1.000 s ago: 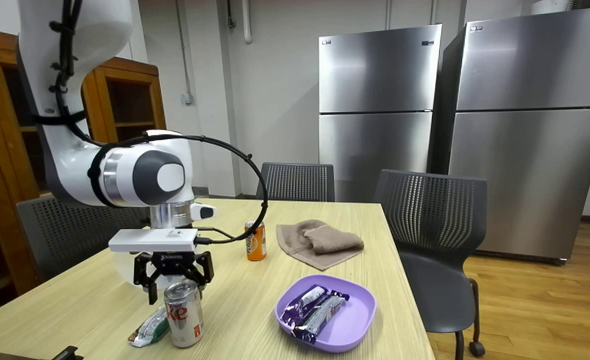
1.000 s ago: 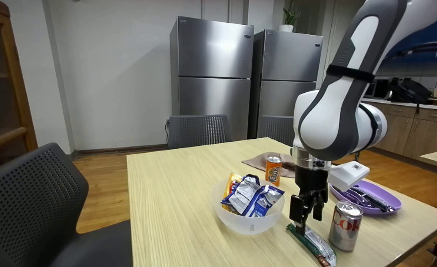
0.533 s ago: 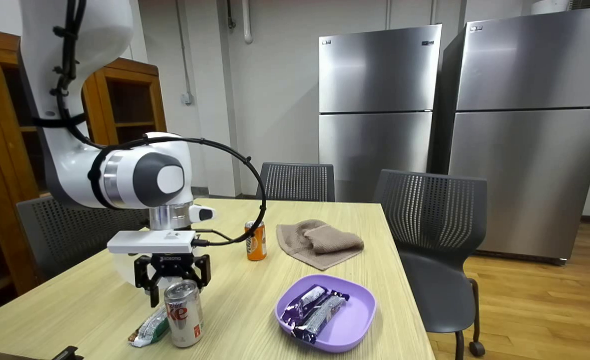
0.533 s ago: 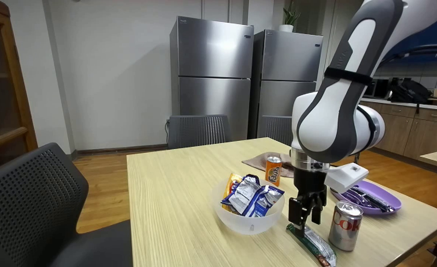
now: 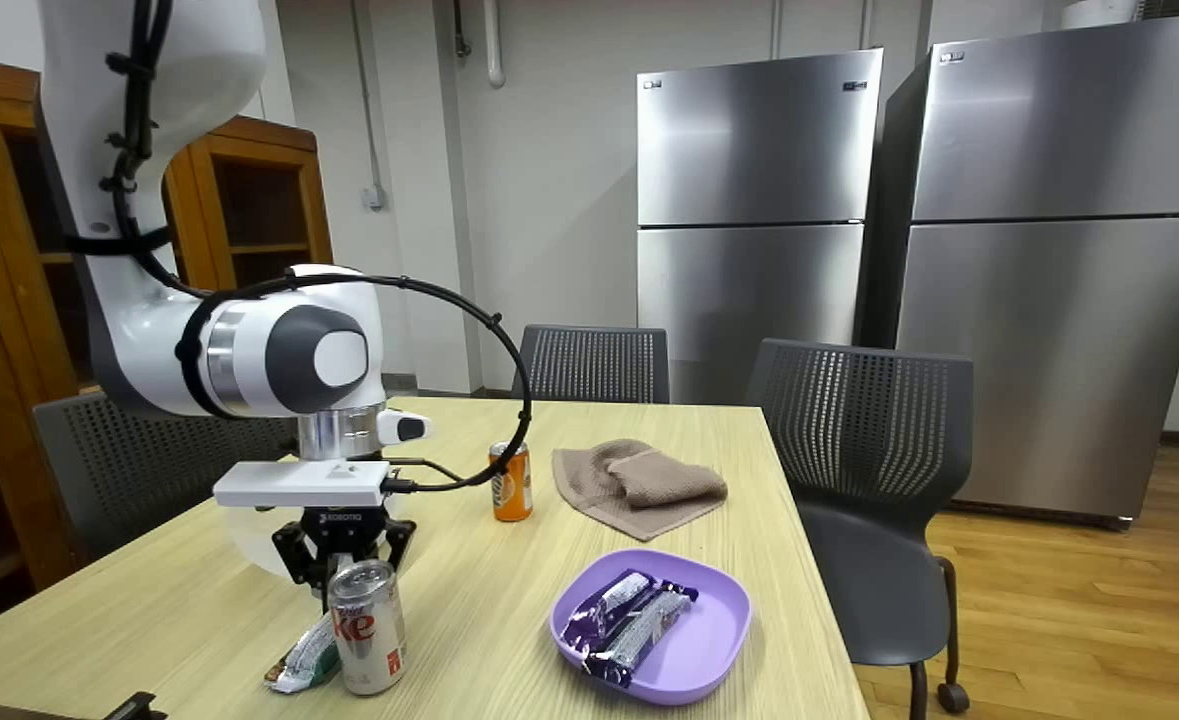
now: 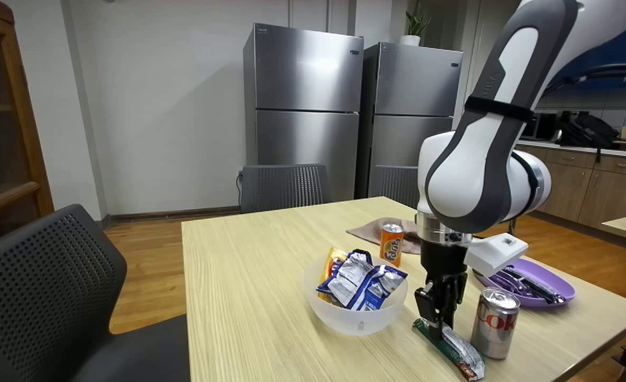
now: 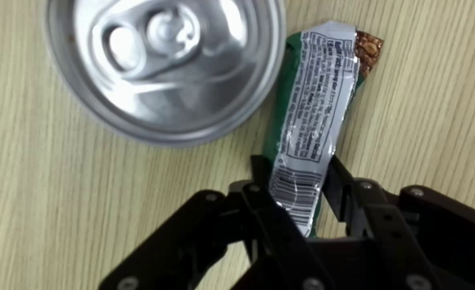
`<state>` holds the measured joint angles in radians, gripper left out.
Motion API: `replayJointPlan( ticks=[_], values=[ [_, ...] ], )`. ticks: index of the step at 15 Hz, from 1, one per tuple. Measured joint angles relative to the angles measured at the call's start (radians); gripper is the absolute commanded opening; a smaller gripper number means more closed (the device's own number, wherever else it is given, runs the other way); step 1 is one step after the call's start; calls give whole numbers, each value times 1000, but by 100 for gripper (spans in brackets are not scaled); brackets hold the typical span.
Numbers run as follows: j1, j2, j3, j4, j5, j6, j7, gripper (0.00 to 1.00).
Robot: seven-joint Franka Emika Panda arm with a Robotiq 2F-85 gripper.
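Observation:
A snack bar (image 7: 318,96) in a green and silver wrapper lies on the wooden table, its barcode end between the fingers of my gripper (image 7: 295,165). Both fingers touch the wrapper's sides in the wrist view, so the jaws are shut on it. The bar (image 6: 453,353) still rests on the tabletop in both exterior views. Close beside it stands a silver Coke can (image 7: 160,92), upright and apart from the fingers. That can (image 5: 369,630) partly hides the bar and the fingertips in an exterior view.
A translucent bowl (image 6: 358,321) of snack packets stands beside the gripper. A purple plate (image 5: 699,660) with dark wrapped bars lies past the Coke can. Farther back are an orange Fanta can (image 5: 512,492) and a brown towel (image 5: 639,485). Chairs surround the table.
My gripper came down slightly, then its fingers drew together onto the bar. The bar shifted a little toward the Coke can. The other things have stayed put.

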<state>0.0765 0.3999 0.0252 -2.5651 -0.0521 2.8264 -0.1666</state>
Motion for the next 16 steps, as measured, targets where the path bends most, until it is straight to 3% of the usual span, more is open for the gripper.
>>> replayJointPlan(
  ticks=[8, 16],
  values=[
    [-1, -8, 4, -4, 3, -3, 11, 13],
    [-28, -128, 46, -67, 35, -25, 11, 13]
  ],
)
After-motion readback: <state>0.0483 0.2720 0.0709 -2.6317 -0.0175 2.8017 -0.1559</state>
